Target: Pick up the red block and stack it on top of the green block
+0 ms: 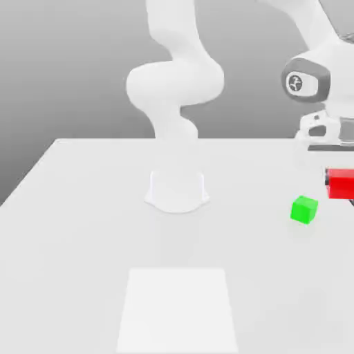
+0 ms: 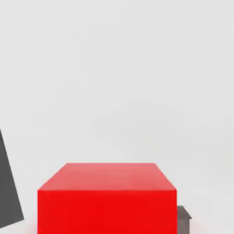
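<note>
Red block (image 2: 107,199) nearest the lens in hand view, a cube with no long axis, faces square-on, clamped between dark fingers (image 2: 9,187) of gripper (image 1: 342,185). In exterior view, held just clear of the white table (image 1: 83,228), cut off at the frame edge. Green block (image 1: 304,209) on the table just beside it, toward exterior view's left, turned slightly. Plain grey backdrop.

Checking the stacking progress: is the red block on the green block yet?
No. The red block sits between the gripper's fingers, apart from the green block, whose top is bare.
</note>
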Controlling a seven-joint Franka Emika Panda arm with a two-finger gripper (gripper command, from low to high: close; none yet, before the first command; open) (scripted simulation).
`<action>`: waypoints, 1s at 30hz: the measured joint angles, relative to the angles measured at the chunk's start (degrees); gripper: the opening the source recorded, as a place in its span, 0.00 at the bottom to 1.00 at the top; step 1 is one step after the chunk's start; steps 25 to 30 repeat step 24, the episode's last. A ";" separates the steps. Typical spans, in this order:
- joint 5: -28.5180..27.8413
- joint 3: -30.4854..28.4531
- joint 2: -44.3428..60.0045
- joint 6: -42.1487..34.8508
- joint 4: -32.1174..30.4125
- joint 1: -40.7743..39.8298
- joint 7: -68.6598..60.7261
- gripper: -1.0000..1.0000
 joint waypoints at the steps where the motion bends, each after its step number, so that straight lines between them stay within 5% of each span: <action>1: 0.38 1.58 -0.60 0.24 -0.95 1.04 2.47 0.00; 6: 1.11 9.04 -2.04 2.50 -5.33 4.72 14.05 0.00; 12: -4.43 12.69 3.54 8.53 -5.84 1.18 19.15 0.00; 17: -15.22 14.24 9.83 13.83 -6.01 -3.21 26.65 0.00; 21: -30.23 10.32 15.59 17.32 -5.80 -3.65 37.23 0.00; 22: -33.73 8.41 16.84 17.97 -5.67 -2.49 39.73 1.00; 30: -33.73 8.41 16.84 17.98 -5.67 -2.50 39.73 1.00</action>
